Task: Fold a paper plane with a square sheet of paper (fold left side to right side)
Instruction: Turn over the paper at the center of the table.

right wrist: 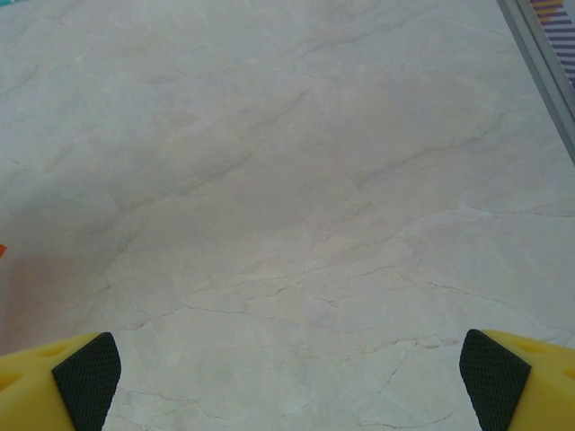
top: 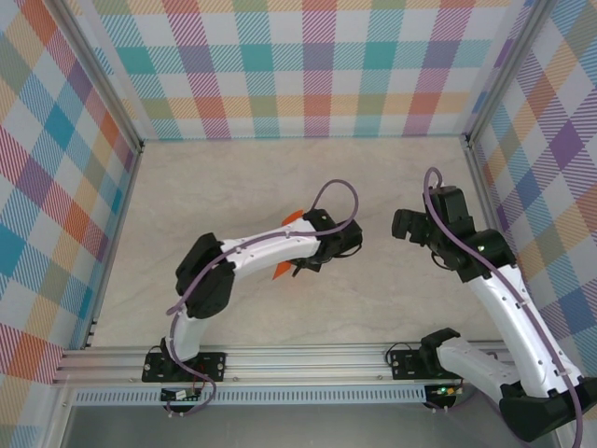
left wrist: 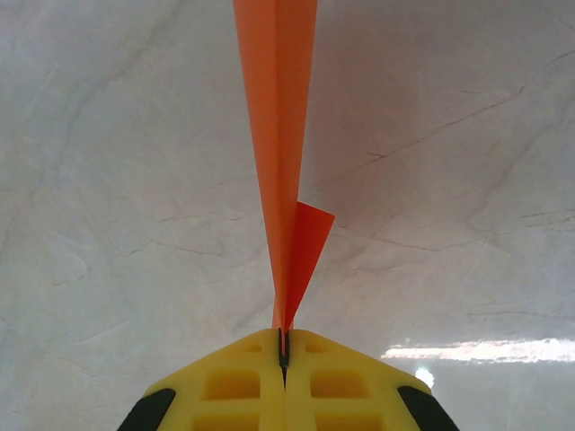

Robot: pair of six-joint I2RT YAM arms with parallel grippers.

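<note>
Left end effector [left wrist: 283, 348] clamps the paper plane [left wrist: 277, 135], which runs toward 12 o'clock; light, floppy, likely crease-prone, best held along its ridge. Right end effector [right wrist: 287, 368] gapes empty.

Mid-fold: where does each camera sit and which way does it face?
Top external: above, behind the bases, looking down at the table; left arm and right arm show.
Left wrist: looks along the shut left gripper at folded orange paper pinched in it.
Right wrist: looks down past the open right gripper at table.
Shared: top and left wrist both show the paper.
</note>
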